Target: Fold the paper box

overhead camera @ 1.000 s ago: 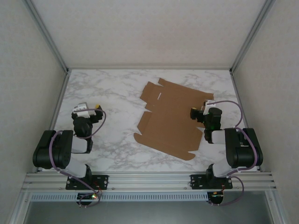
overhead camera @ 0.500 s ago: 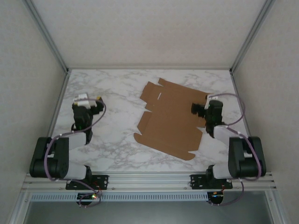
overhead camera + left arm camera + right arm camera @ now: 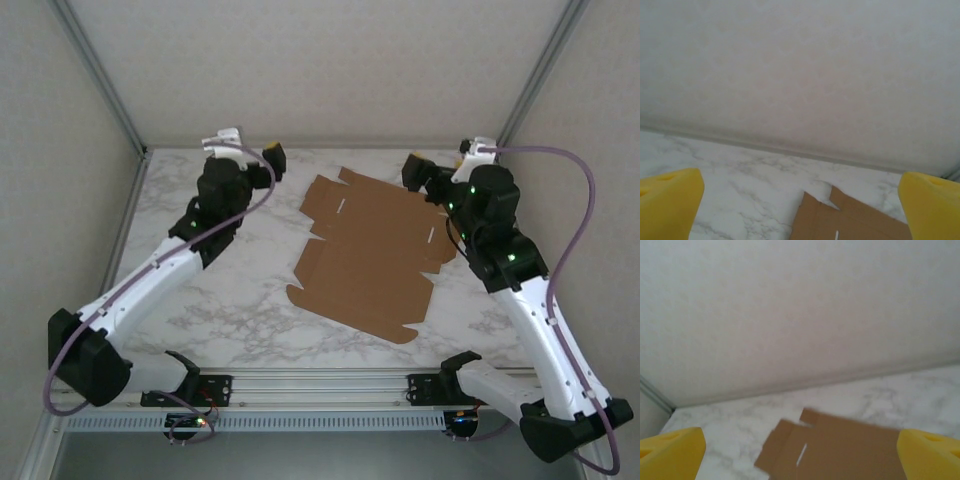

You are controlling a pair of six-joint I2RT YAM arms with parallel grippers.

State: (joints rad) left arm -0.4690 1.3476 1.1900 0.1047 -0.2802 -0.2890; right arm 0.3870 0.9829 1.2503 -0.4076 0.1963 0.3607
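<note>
On the tabletop (image 3: 230,300): the paper box (image 3: 370,255) lies flat and unfolded, right of centre, reaching from near the front edge almost to the back edge. Its flaps and tabs are spread out, and we see no panel standing up.
Box orientation: it sits a little askew to the tabletop's edges, with one tabbed end toward us and the other toward the back wall (image 3: 320,70).
Left arm (image 3: 160,270): it stretches to the far left and ends beside the box's far left corner, apart from the cardboard.
Left fingers (image 3: 667,202): we see them spread wide with nothing between them. The wrist view looks at the wall, with only the box's far corner low in frame, so we judge they are held above the sheet, not on it.
Right arm (image 3: 520,280): it reaches along the right side to the box's far right corner.
Right fingers (image 3: 670,450): these too stand wide apart and hold nothing. The box's far edge and a slit lie below and between them.
Why so placed: we judge the arms flank the far end so that each can work its own side.
Step in hand: approach only, as we read it; folding is not yet begun.
Care: a thin sheet lying flat gives little edge to catch, and we expect it may slide.
</note>
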